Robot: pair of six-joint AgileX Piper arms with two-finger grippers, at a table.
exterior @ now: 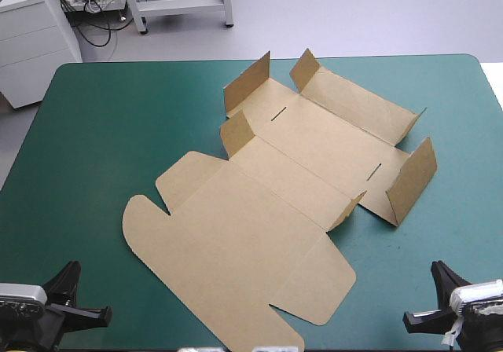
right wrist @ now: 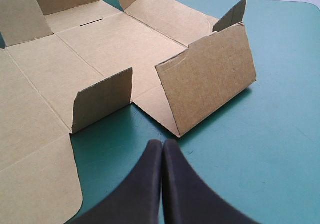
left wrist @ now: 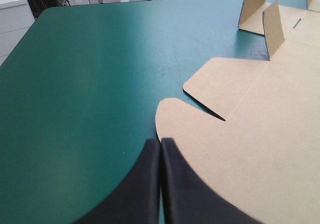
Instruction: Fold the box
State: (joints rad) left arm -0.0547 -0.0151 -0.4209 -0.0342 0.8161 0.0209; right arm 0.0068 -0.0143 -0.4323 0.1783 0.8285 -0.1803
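The brown box (exterior: 275, 187) lies as a cut sheet across the middle of the teal-green table, its broad lid panel flat toward the near edge. Several side flaps stand raised at the far half, the largest (right wrist: 210, 79) on the right. My left gripper (exterior: 75, 305) rests at the near left corner, shut, with nothing held; in its wrist view its tips (left wrist: 160, 142) sit just short of the lid's rounded corner (left wrist: 172, 114). My right gripper (exterior: 432, 301) sits at the near right corner, also shut and empty, its tips (right wrist: 162, 143) pointing at the corner of the raised right flap.
Bare teal-green cover (exterior: 102, 132) stretches to the left of the sheet and along the right edge (exterior: 471, 203). A white cabinet (exterior: 31, 38) and a table frame stand beyond the far edge.
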